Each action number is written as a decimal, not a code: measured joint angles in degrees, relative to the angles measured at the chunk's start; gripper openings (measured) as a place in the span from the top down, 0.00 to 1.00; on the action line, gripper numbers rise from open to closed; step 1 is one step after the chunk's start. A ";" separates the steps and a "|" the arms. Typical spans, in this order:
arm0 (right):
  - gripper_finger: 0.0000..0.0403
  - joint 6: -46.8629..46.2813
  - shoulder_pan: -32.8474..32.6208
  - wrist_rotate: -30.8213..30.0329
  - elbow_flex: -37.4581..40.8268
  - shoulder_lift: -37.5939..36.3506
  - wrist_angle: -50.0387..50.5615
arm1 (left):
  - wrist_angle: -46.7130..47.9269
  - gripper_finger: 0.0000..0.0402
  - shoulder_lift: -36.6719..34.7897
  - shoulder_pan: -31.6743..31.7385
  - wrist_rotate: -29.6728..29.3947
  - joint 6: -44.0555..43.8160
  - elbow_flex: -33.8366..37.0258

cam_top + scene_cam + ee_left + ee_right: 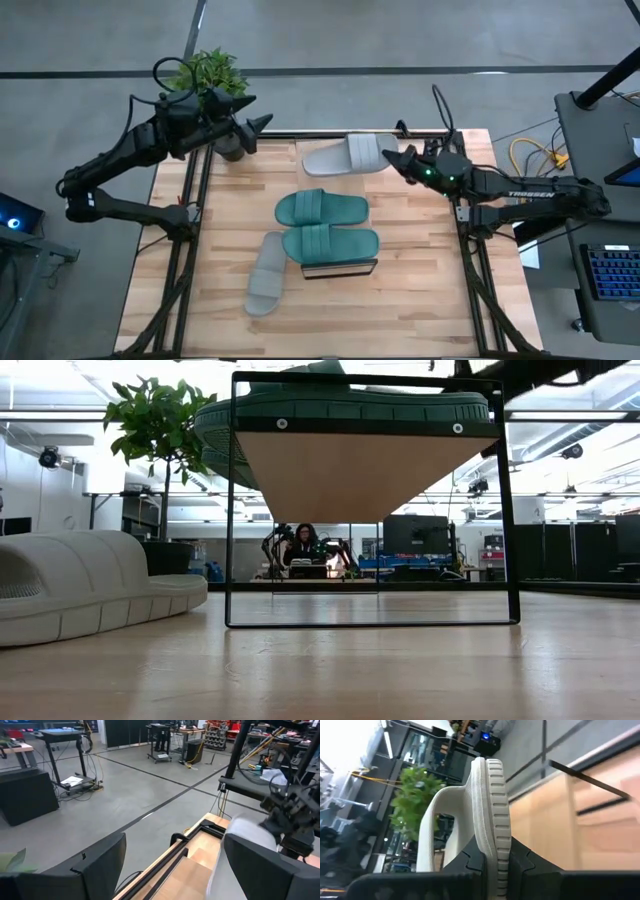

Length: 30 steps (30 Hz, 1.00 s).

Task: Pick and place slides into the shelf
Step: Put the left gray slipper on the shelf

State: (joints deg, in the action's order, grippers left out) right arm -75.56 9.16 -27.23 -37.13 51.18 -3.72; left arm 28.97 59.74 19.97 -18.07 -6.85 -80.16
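At the far edge of the table point(420, 300), the right gripper point(392, 160) is clamped on the right end of a pale grey slide point(345, 156), pinching its sole edge-on between the closed fingers; the slide's long axis runs left-right, reaching leftward from the jaws. The shelf point(340, 268) runs from the table's middle back to the far edge, with two teal slides point(322, 209) resting on its top plank, side by side and also lying left-right. The held slide is thus over the far part of the shelf and already roughly parallel to it. The other grey slide point(266, 273) lies on the table just left of the shelf. The left gripper point(258, 124) hovers at the far-left corner by a potted plant point(207, 72), jaws wide apart, empty
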 joint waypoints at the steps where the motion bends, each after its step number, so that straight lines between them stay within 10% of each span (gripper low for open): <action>1: 0.94 -0.77 -0.15 -0.03 0.80 0.00 0.02 | -0.08 0.20 0.14 0.00 -0.06 0.02 0.00; 30: 0.95 -15.01 -4.49 -7.66 5.45 19.15 -15.77 | 0.54 0.20 -2.99 0.02 -2.31 8.76 -0.07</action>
State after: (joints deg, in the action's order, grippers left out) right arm -90.57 4.68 -34.89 -31.68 70.32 -19.49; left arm 29.52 56.75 19.99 -20.38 1.91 -80.24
